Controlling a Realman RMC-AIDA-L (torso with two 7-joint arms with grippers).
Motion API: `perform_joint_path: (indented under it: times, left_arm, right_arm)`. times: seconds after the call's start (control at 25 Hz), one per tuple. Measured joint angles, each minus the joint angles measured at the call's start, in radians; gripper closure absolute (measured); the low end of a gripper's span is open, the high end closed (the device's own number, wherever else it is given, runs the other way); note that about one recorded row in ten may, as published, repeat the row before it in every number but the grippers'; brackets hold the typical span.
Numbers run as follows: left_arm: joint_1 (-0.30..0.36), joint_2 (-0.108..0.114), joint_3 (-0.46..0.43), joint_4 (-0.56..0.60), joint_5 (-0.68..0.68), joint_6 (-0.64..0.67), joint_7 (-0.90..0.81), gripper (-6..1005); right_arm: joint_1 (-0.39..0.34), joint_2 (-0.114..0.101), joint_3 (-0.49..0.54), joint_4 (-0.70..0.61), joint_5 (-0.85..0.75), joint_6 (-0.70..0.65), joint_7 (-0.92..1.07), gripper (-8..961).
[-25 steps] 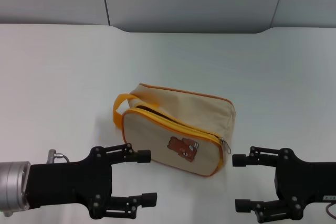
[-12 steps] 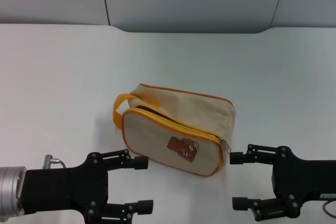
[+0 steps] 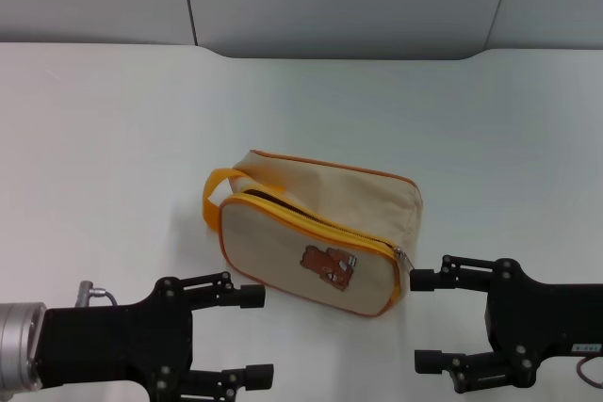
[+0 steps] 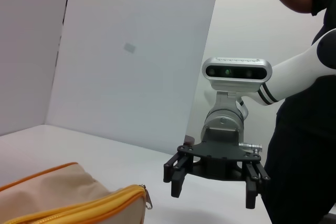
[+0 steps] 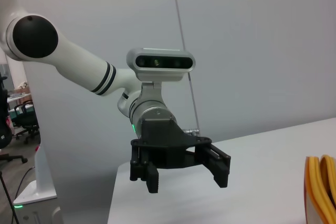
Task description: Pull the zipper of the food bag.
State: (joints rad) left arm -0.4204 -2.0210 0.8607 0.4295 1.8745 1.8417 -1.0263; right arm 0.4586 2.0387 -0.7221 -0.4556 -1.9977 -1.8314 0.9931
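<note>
Zipper diagonal along food bag, pull toward right hand

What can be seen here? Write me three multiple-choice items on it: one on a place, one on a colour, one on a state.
1. Where is the metal pull tab of the zipper?
A. at the bag's end nearest the right claw
B. at the handle end
C. mid-track

2. What colour is the handle of the bag?
A. blue
B. orange-yellow
C. black

3. How do the two claws stand?
A. both shut on the bag
B. left shut, right open
C. both open, apart from the bag

Key: 1 A, the tab hangs at the corner beside the right claw. 2 B, the loop matches the piping. 3 C, the left claw and the right one show spread fingers with nothing between them.
</note>
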Motion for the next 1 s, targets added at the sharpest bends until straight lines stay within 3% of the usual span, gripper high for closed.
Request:
perform_joint_path:
  times: [1.0]
  left_arm:
    - [0.006, 0.0, -0.007, 0.0, 0.023, -0.009, 0.005, 179]
  right_arm:
    - [0.0, 0.009, 0.0, 0.002, 0.001, 0.001, -0.001, 124]
